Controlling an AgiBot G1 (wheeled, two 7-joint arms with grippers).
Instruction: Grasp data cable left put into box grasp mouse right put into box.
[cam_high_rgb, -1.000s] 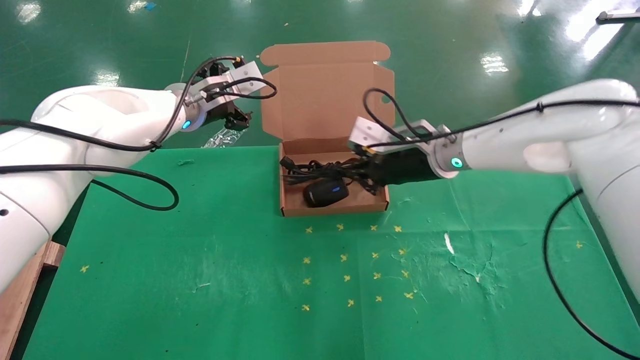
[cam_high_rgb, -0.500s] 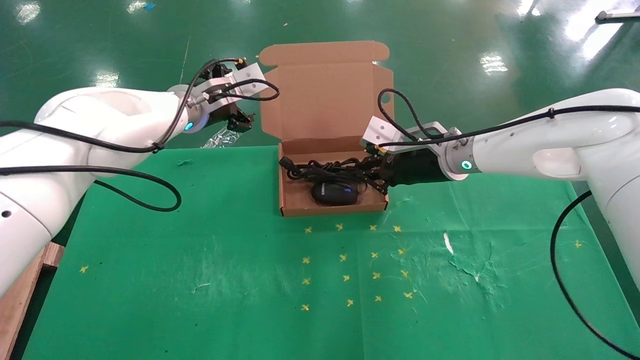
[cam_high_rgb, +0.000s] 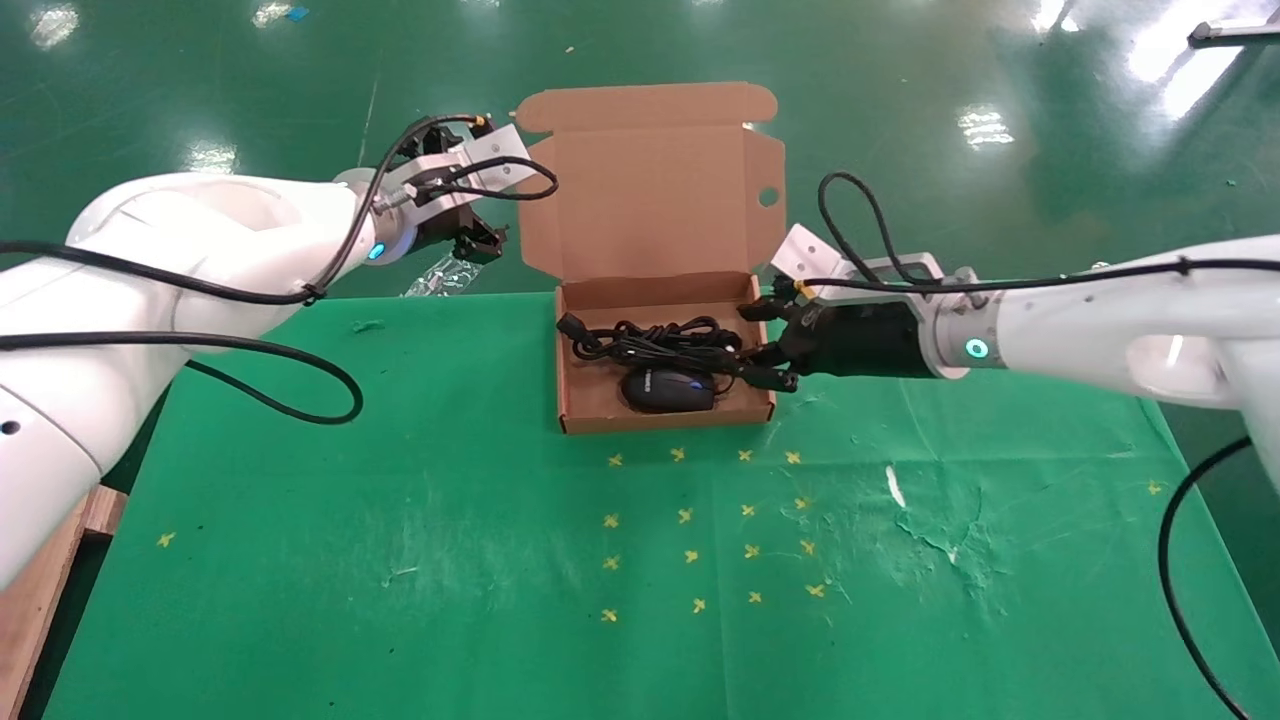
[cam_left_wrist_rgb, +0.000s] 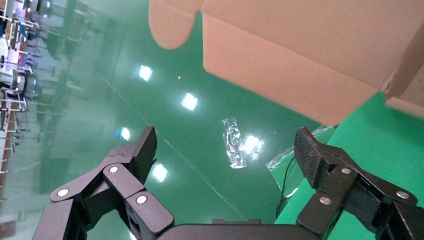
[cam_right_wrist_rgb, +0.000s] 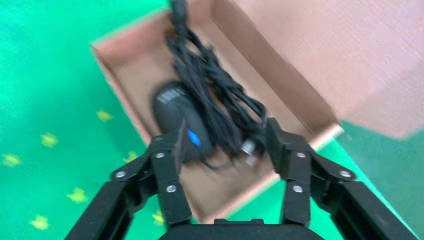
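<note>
Right gripper (cam_high_rgb: 768, 343) jaws spread, empty, at box (cam_high_rgb: 668, 412) edge (mouse (cam_high_rgb: 668, 388) inside), left gripper (cam_left_wrist_rgb: 225, 150) wide open

Glossy green floor (cam_high_rgb: 900, 60) with bright light reflections, green table cover (cam_high_rgb: 400, 520) with yellow crosses

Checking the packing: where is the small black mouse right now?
In the head view, the small black mouse lies inside the shallow brown cardboard box, just nearer than the bundled black data cable.
</note>
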